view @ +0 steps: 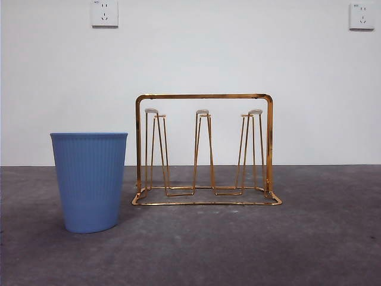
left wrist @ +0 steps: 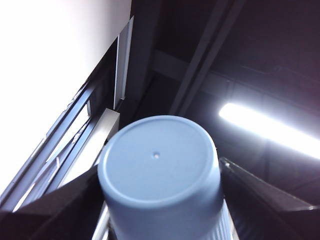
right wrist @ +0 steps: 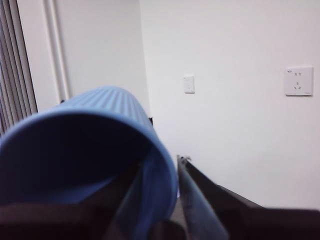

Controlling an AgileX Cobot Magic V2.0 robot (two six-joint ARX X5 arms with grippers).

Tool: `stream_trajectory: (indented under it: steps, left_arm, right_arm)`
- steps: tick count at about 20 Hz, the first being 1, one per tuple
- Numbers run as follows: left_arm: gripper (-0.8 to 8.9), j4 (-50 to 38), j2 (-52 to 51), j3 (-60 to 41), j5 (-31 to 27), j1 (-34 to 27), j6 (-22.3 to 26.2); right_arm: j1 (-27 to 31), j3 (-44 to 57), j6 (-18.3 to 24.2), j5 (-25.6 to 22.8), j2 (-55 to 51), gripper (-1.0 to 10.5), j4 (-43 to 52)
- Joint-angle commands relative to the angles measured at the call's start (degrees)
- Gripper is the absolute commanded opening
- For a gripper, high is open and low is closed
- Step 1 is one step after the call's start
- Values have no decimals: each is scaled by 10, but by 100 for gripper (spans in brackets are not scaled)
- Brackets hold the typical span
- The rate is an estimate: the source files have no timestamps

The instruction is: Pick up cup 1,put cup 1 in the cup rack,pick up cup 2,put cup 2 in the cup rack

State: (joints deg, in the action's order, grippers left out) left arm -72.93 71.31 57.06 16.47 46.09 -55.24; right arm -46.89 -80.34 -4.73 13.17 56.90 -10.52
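Observation:
The gold wire cup rack [view: 205, 149] stands mid-table in the front view, its prongs bare. A blue ribbed cup [view: 89, 182] stands upright on the table to the left of it, with no gripper near. In the left wrist view my left gripper [left wrist: 160, 200] is shut on a blue cup [left wrist: 160, 170], a jaw on each side and the cup's base facing the camera, ceiling behind. In the right wrist view my right gripper [right wrist: 160, 200] is opening to let go of the rim wall of the same blue cup [right wrist: 95, 145], whose mouth faces the camera. Neither arm shows in the front view.
The dark grey table [view: 309, 238] runs back to a white wall with two sockets [view: 105, 13] high up. A ceiling light strip [left wrist: 270, 127] shows behind the held cup.

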Motion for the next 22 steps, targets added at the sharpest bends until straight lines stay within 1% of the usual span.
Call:
stream_trajectory:
  steps: [1, 4, 6, 7, 8, 11, 12, 13, 15, 17, 20, 22]
  left_arm:
    - [-7, 4, 0, 2, 2, 0, 14]
    - [-7, 30, 0, 2, 5, 0, 28]
    - [-7, 66, -1, 2, 21, 0, 50]
    - [-7, 95, -3, 2, 26, 0, 63]
    - [-7, 131, -5, 2, 30, 0, 88]
    - [-6, 272, -7, 6, 27, 1, 157]
    - [-6, 334, -7, 13, 12, 4, 193]
    - [-6, 408, -7, 26, -14, 10, 240]
    - [-7, 546, -2, 61, -89, 28, 336]
    - [-7, 608, 6, 88, -129, 41, 393]
    - [-7, 664, 30, 129, -170, 55, 446]
    - [-7, 692, 49, 153, -194, 62, 472]
  right_arm:
    - [0, 1, 16, -19, -31, 140, -30]
    - [0, 1, 40, -63, -72, 139, -116]
    - [0, 1, 54, -107, -106, 135, -200]
    - [0, 1, 57, -135, -122, 132, -245]
    - [0, 1, 63, -159, -141, 131, -289]
    - [0, 1, 69, -178, -191, 127, -380]
    - [0, 1, 66, -181, -205, 126, -399]
    - [0, 1, 64, -184, -217, 127, -414]
    - [0, 1, 63, -204, -233, 126, -440]
    - [0, 1, 63, -216, -239, 126, -459]
    - [0, 1, 63, -224, -239, 126, -489]
    - [0, 1, 63, -233, -239, 125, -506]
